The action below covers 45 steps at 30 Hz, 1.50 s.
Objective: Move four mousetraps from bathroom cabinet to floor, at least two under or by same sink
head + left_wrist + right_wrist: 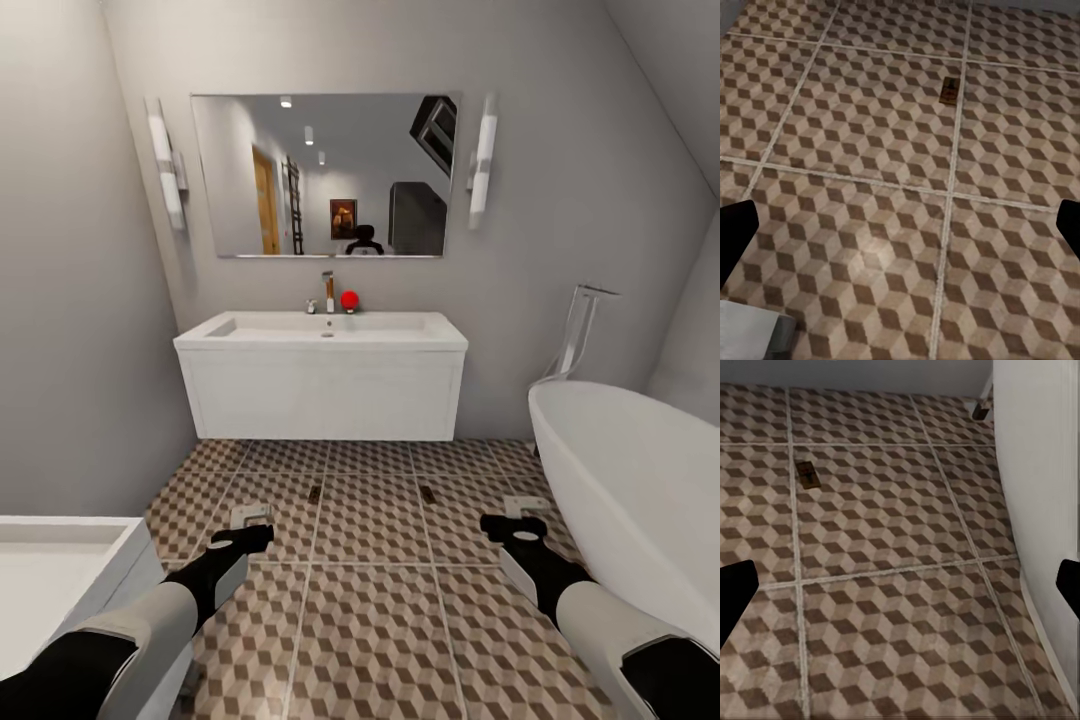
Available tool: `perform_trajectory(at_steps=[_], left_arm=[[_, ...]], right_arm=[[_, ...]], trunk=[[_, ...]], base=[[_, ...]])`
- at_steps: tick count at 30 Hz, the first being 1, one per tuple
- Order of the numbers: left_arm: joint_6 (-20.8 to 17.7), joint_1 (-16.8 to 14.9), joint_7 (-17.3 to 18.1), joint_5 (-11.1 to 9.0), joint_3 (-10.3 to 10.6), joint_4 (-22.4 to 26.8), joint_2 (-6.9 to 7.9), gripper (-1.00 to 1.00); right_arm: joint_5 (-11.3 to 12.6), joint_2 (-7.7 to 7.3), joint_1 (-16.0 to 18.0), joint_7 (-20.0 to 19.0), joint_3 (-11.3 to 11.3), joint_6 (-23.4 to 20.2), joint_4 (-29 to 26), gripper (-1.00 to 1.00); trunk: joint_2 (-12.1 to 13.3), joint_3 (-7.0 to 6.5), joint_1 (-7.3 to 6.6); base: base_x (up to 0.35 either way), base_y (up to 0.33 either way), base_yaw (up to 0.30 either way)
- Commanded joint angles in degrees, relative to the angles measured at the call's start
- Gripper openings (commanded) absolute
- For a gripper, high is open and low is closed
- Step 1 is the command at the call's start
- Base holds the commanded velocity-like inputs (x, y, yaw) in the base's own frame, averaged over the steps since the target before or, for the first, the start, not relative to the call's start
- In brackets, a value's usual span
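Observation:
Two mousetraps lie on the bathroom floor (pixel 370 620) just in front of the sink (pixel 322 328): one (pixel 314 493) to the left, the other (pixel 427 493) to the right. The left one also shows ahead of my left gripper (pixel 900 229) as a small dark piece (pixel 949 91). The right one (pixel 808 474) lies ahead of my right gripper (pixel 900 585). Both grippers hover low over the tiles, left gripper (pixel 250 517) and right gripper (pixel 524 508), open with nothing between the fingers. The cabinet is in view.
A white bathtub (pixel 640 480) fills the right side, its wall (pixel 1035 472) close beside my right gripper. A second white basin unit (pixel 60 570) stands at the lower left by my left arm. A red ball (pixel 349 299) sits by the faucet, under a mirror (pixel 320 175).

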<state>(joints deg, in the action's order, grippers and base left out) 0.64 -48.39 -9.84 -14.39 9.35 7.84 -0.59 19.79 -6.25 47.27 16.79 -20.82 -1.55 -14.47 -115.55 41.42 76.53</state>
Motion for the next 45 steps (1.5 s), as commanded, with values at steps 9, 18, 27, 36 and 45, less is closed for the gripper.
perform_trajectory(at_steps=[9,18,27,36,45], left_arm=[[0.1,0.0,-0.3,-0.6,0.5,-0.1,-0.05,1.00],[0.0,0.0,-0.3,-0.7,0.5,-0.2,0.09,1.00],[-0.1,0.1,0.0,-1.1,0.4,-6.5,-0.04,1.00],[-1.3,0.5,0.2,-1.9,0.3,-7.5,0.13,1.00],[-1.4,5.2,0.3,-2.1,0.4,-7.6,1.21,1.00]], right_arm=[[0.5,0.06,0.0,0.3,-0.5,0.2,1.1,1.00],[0.6,0.16,0.0,0.3,-0.5,0.2,1.2,1.00],[0.3,0.34,-0.2,-0.4,-0.5,2.2,11.6,1.00],[0.4,-0.25,-1.1,-0.5,-0.5,3.7,15.8,1.00],[0.6,-0.97,-10.0,-0.5,-0.5,4.3,16.2,1.00]], trunk=[[3.6,-1.56,-1.99],[7.2,-3.18,-3.97],[9.6,-4.25,-5.29],[9.6,-4.25,-5.29],[12.0,-5.33,-6.60]], base=[[0.000,0.000,0.000],[0.000,0.000,0.000],[0.000,0.000,0.000],[0.000,0.000,0.000],[0.000,0.000,0.000]])
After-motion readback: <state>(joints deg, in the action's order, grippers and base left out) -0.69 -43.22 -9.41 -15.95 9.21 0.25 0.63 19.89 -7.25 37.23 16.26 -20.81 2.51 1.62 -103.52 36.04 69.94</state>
